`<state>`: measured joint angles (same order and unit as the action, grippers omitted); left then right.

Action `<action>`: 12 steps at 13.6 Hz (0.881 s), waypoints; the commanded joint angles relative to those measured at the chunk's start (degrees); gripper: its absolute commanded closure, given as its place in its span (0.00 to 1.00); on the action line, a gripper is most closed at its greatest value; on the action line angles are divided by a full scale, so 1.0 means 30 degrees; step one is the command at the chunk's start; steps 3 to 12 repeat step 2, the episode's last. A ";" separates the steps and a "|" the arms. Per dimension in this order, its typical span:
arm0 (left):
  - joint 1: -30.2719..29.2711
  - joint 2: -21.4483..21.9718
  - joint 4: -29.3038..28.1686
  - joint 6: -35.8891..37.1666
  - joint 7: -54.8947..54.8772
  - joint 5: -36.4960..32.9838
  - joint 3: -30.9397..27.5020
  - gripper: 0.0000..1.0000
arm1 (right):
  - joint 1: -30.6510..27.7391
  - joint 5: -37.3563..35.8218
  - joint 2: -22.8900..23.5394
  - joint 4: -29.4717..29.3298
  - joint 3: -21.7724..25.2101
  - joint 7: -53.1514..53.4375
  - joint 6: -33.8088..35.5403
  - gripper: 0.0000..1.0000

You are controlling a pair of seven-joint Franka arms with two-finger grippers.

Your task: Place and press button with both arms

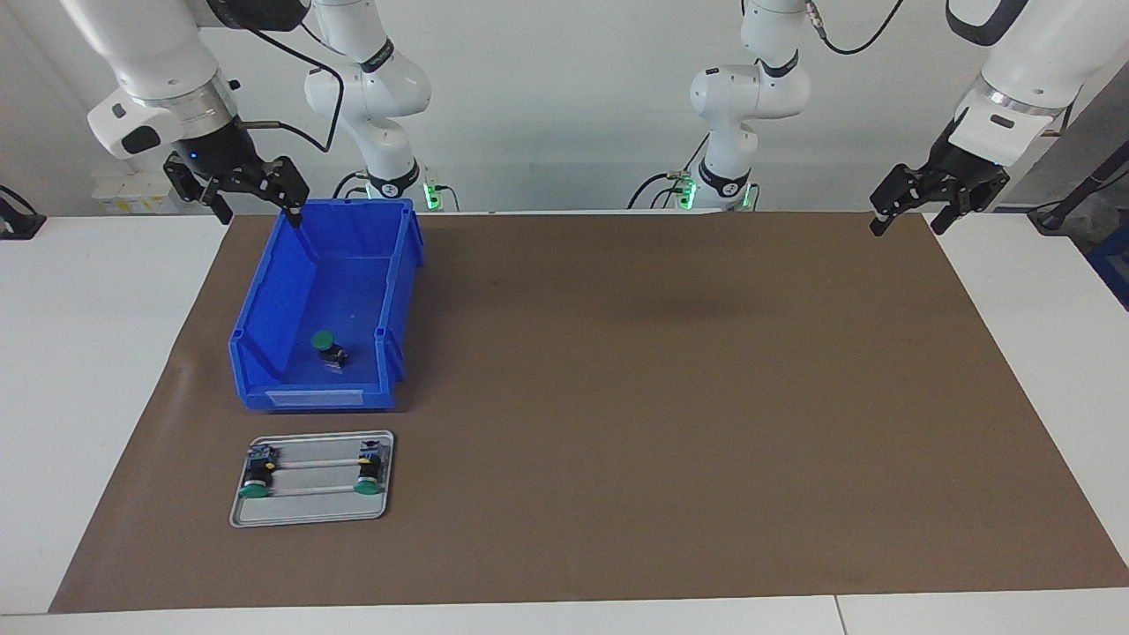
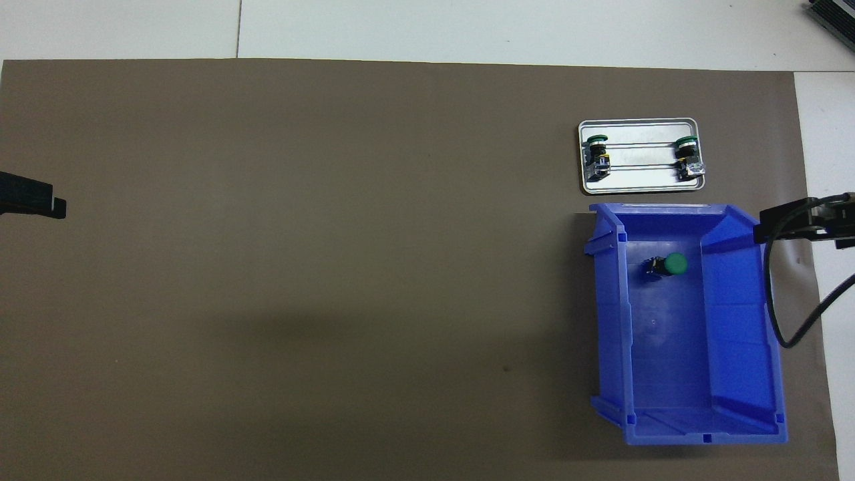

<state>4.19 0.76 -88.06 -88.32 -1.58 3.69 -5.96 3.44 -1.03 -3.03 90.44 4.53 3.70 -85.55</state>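
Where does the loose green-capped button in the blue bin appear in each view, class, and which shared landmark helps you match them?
Facing view: the button lies in the blue bin, at the picture's left, near the bin's end farther from the robots.
Overhead view: the same button lies in the bin at the picture's right, in its upper part.
Shared landmark: the metal tray with two more buttons, beside the bin, farther from the robots.

A blue bin sat on a brown mat toward the right arm's end of the table — just farther from the robots lay a silver tray. White tabletop framed the mat.
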 commanded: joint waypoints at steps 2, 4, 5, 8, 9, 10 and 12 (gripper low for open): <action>0.0041 0.0536 -0.0677 -0.0383 0.0029 0.0031 -0.0034 0.01 | -0.0061 -0.0154 -0.0544 0.0526 -0.0134 -0.0236 0.0069 0.00; 0.0041 0.0536 -0.0677 -0.0383 0.0029 0.0031 -0.0034 0.01 | -0.0061 -0.0154 -0.0544 0.0526 -0.0134 -0.0236 0.0069 0.00; 0.0041 0.0536 -0.0677 -0.0383 0.0029 0.0031 -0.0034 0.01 | -0.0061 -0.0154 -0.0544 0.0526 -0.0134 -0.0236 0.0069 0.00; 0.0041 0.0536 -0.0677 -0.0383 0.0029 0.0031 -0.0034 0.01 | -0.0061 -0.0154 -0.0544 0.0526 -0.0134 -0.0236 0.0069 0.00; 0.0041 0.0536 -0.0677 -0.0383 0.0029 0.0031 -0.0034 0.01 | -0.0061 -0.0154 -0.0544 0.0526 -0.0134 -0.0236 0.0069 0.00; 0.0041 0.0536 -0.0677 -0.0383 0.0029 0.0031 -0.0034 0.01 | -0.0061 -0.0154 -0.0544 0.0526 -0.0134 -0.0236 0.0069 0.00; 0.0041 0.0536 -0.0677 -0.0383 0.0029 0.0031 -0.0034 0.01 | -0.0061 -0.0154 -0.0544 0.0526 -0.0134 -0.0236 0.0069 0.00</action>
